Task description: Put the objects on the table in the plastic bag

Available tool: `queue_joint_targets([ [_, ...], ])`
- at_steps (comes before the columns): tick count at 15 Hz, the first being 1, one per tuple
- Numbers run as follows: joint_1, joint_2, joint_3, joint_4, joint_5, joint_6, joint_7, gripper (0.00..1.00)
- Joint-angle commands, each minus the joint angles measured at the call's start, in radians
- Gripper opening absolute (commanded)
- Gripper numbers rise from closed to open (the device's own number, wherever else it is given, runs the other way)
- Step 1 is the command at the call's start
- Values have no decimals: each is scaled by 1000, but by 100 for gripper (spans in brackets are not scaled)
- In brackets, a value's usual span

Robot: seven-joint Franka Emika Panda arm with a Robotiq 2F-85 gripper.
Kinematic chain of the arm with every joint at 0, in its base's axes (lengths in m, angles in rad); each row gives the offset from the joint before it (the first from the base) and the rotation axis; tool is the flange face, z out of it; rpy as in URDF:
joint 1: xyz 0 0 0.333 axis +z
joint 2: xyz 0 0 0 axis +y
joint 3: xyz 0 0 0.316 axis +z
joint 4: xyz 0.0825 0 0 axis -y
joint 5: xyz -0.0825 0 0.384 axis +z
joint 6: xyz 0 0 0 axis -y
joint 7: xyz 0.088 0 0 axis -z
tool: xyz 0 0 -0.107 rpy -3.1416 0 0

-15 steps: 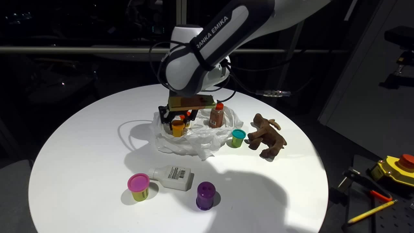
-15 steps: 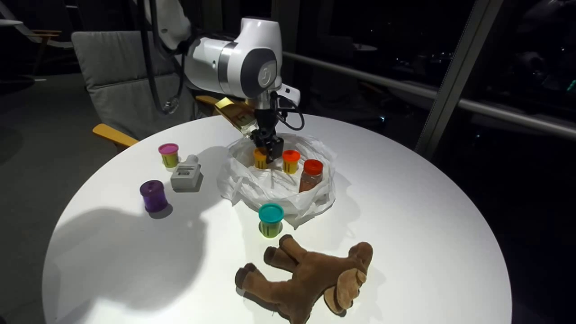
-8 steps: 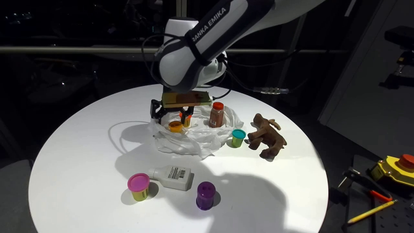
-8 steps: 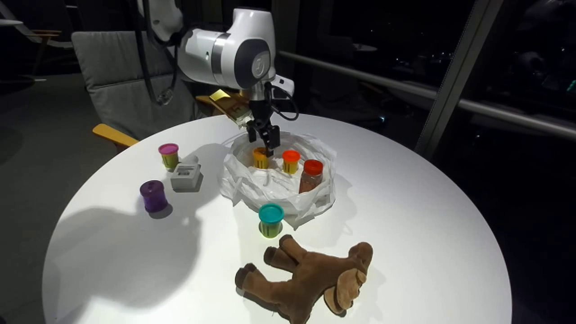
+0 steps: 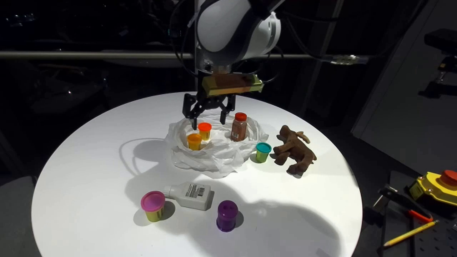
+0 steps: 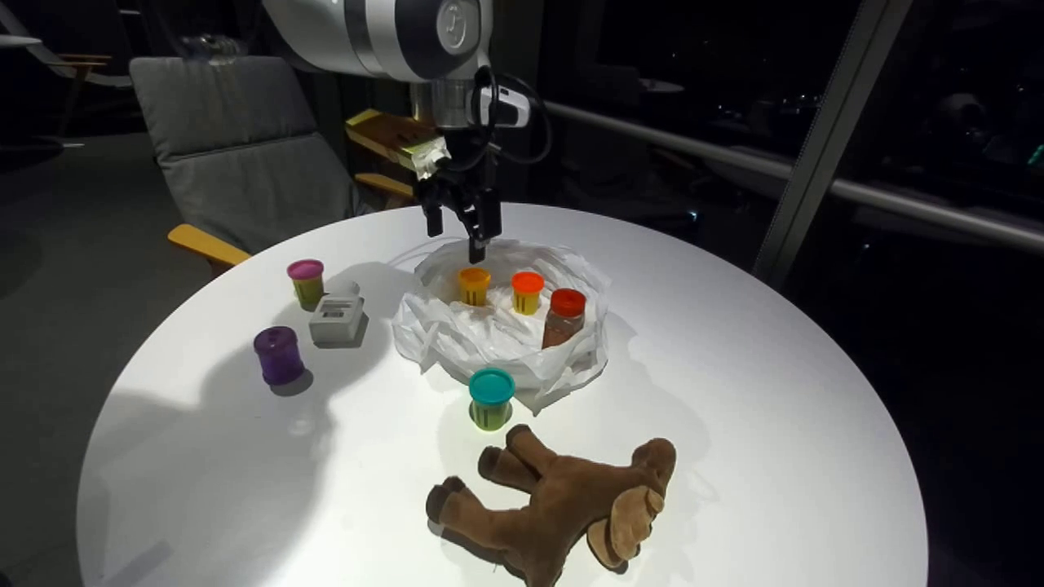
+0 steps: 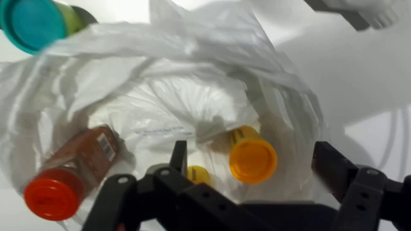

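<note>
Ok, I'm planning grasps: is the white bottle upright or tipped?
Tipped: in an exterior view, the white bottle lies on the table, neck sideways, printed face up.

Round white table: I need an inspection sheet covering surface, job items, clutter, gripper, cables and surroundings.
Surface: round white table, partly shadowed.
Job items, in the translucent plastic bag: orange-lidded tub, red-lidded tub, red-capped bottle.
Job items, on the table: teal-lidded tub, pink-lidded tub, purple container, white bottle on its side, brown plush moose.
Clutter: yellow pencil beside the table.
Gripper: open above the bag, holding nothing.
Cables: cable connector hanging near the arm, apart from the bag.
Surroundings: gray chair; yellow box with red button, likely an emergency stop.
</note>
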Motion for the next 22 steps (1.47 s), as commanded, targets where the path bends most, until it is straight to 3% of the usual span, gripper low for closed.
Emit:
queue_joint_targets([
  [1, -28, -189, 3, -249, -84, -63, -133, 100],
  [6, -65, -318, 9, -515, -261, -28, -285, 100],
  [10, -96, -345, 24, -621, -329, 51, -387, 100],
  [18, -157, -277, 28, -581, -276, 107, -433, 100],
  [22, -201, -236, 68, -526, -175, 75, -484, 100],
])
